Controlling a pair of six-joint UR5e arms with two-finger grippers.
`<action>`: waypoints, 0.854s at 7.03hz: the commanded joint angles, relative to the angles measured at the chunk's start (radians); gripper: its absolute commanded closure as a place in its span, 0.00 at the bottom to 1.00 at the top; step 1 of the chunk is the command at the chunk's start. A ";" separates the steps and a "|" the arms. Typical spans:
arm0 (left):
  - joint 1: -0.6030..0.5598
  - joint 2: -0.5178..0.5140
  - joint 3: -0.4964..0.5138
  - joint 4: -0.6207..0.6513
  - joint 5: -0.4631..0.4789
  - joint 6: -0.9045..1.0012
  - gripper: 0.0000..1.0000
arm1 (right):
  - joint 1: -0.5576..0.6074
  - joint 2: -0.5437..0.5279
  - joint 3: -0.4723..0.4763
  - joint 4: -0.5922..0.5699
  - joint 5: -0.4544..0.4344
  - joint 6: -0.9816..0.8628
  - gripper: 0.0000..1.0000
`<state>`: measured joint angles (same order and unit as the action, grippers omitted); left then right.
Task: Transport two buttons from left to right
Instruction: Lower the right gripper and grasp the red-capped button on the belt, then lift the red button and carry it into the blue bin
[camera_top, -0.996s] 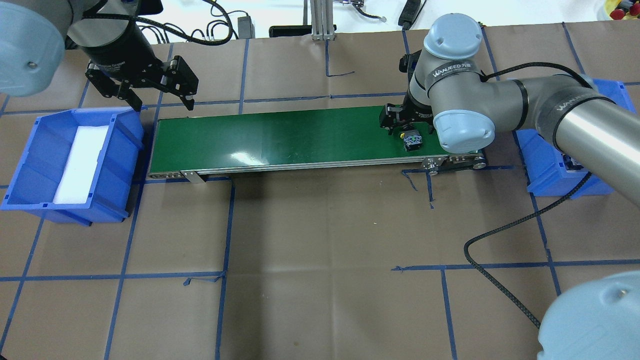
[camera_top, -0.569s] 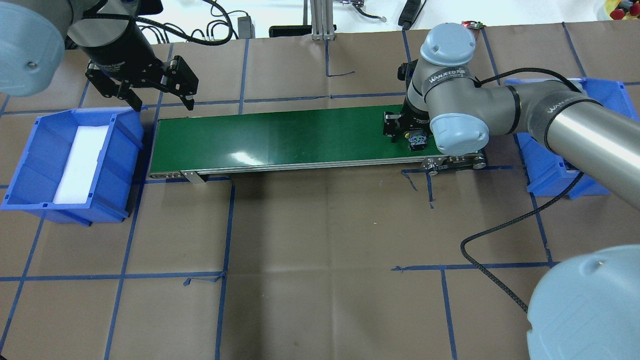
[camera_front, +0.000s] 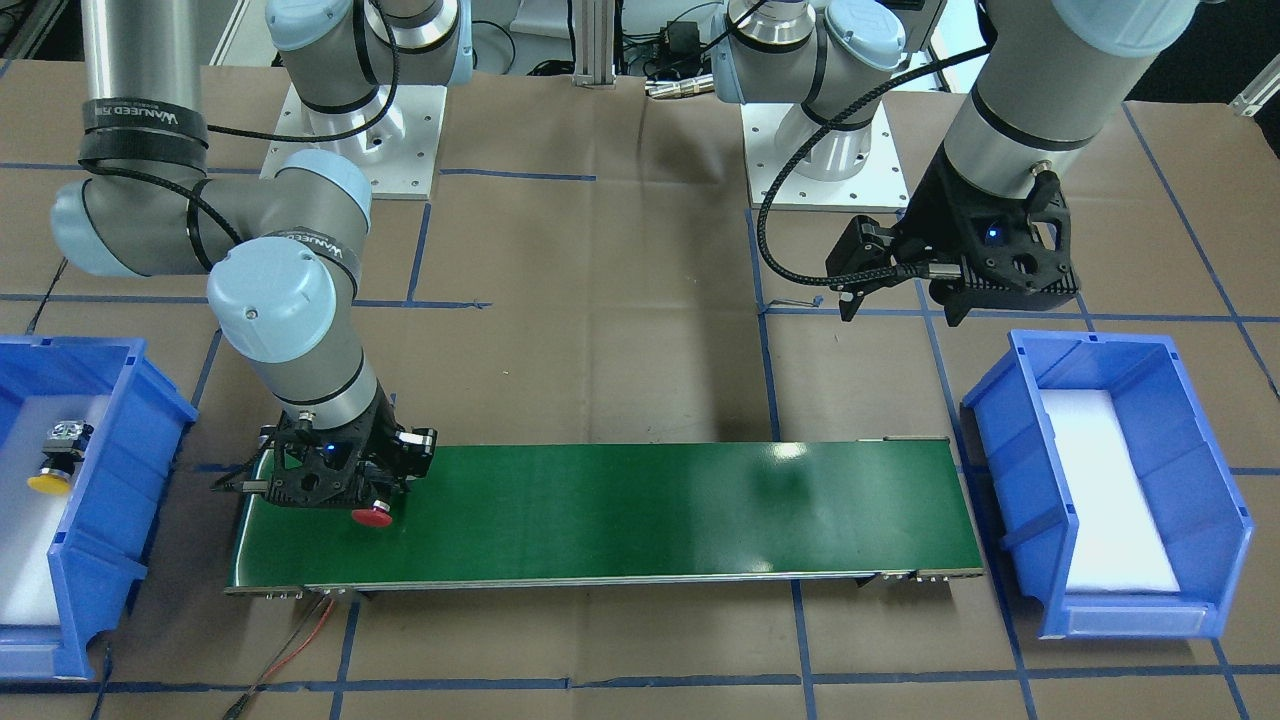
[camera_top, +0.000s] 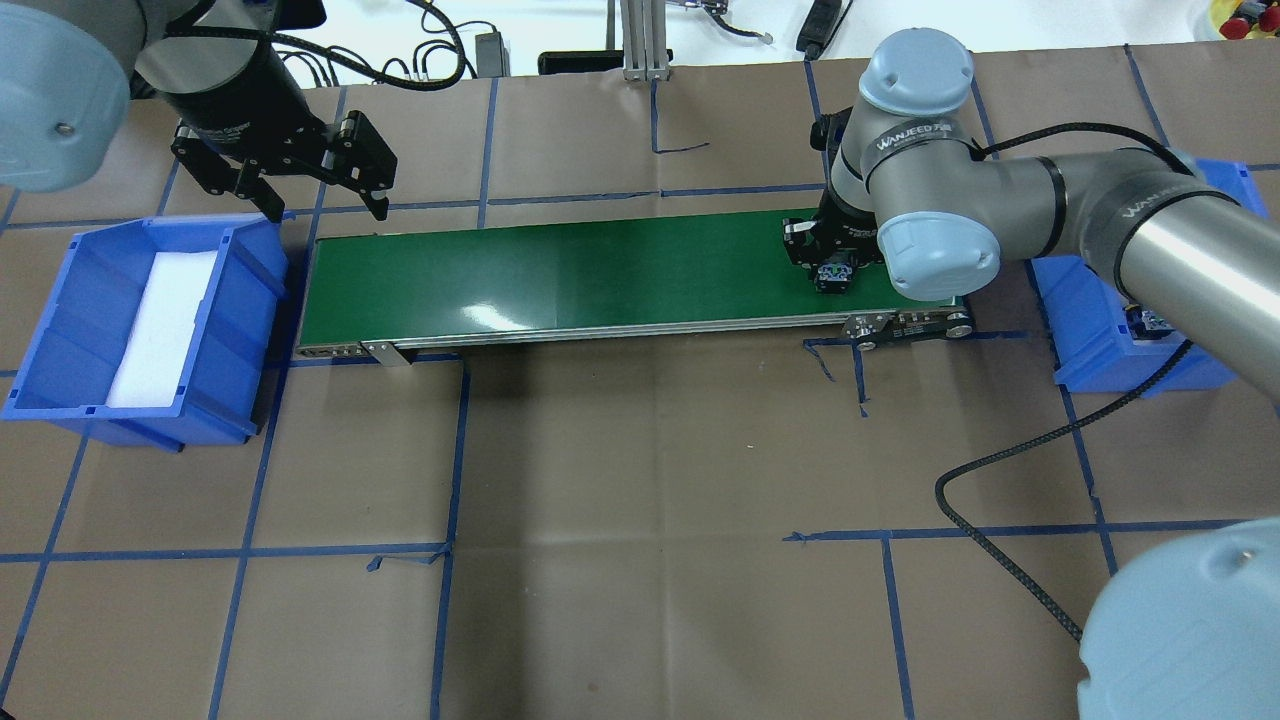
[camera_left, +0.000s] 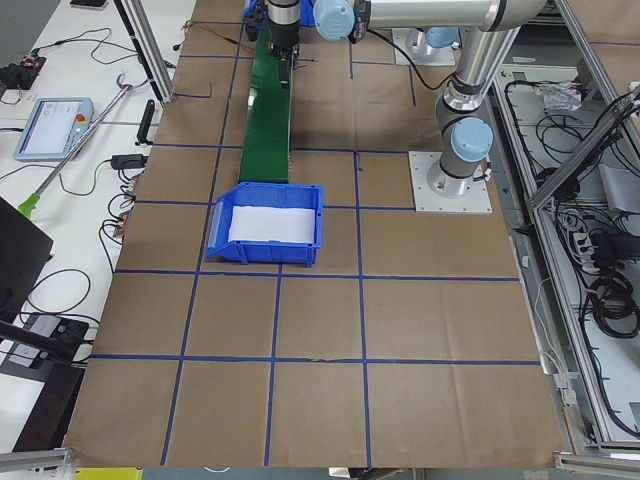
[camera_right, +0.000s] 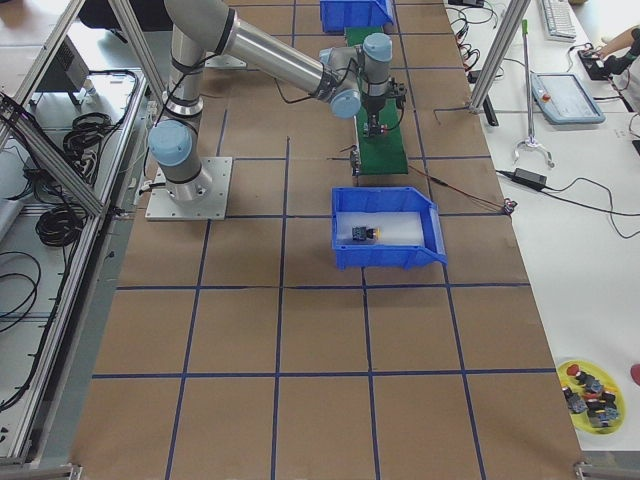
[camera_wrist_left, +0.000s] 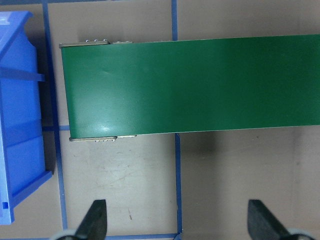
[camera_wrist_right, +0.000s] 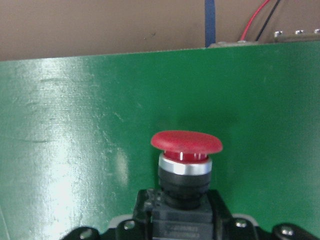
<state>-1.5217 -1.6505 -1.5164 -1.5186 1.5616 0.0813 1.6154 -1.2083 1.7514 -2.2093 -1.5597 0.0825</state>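
Observation:
The red button (camera_front: 371, 516) lies on its side at the right-hand end of the green conveyor belt (camera_top: 600, 270), with its cap (camera_wrist_right: 186, 142) pointing away from the robot. My right gripper (camera_front: 345, 490) is down over it and shut on its black body (camera_top: 831, 278). The yellow button (camera_front: 55, 465) lies in the blue right bin (camera_front: 150, 400) and also shows in the exterior right view (camera_right: 362, 234). My left gripper (camera_top: 328, 210) is open and empty. It hovers behind the belt's left end, beside the blue left bin (camera_top: 250, 260), which holds only white foam.
A black cable (camera_top: 1000, 470) loops over the table in front of the right arm. Red and black wires (camera_front: 300, 630) trail from the conveyor's right end. A yellow dish of spare buttons (camera_right: 590, 385) sits far off at a table corner.
The red button drifted a little to the right on the belt. My right gripper moved down a little over it and shut on it. The left arm has not moved.

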 joint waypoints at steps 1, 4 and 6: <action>0.000 0.000 -0.001 0.000 0.000 0.000 0.00 | -0.081 -0.098 -0.032 0.070 0.013 -0.067 0.95; 0.000 0.000 -0.001 0.000 0.000 0.000 0.00 | -0.374 -0.094 -0.315 0.434 0.012 -0.490 0.95; 0.000 0.000 -0.001 0.000 0.000 0.000 0.00 | -0.516 0.017 -0.377 0.419 0.013 -0.675 0.95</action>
<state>-1.5218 -1.6498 -1.5171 -1.5187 1.5616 0.0813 1.1850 -1.2506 1.4176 -1.7931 -1.5514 -0.4781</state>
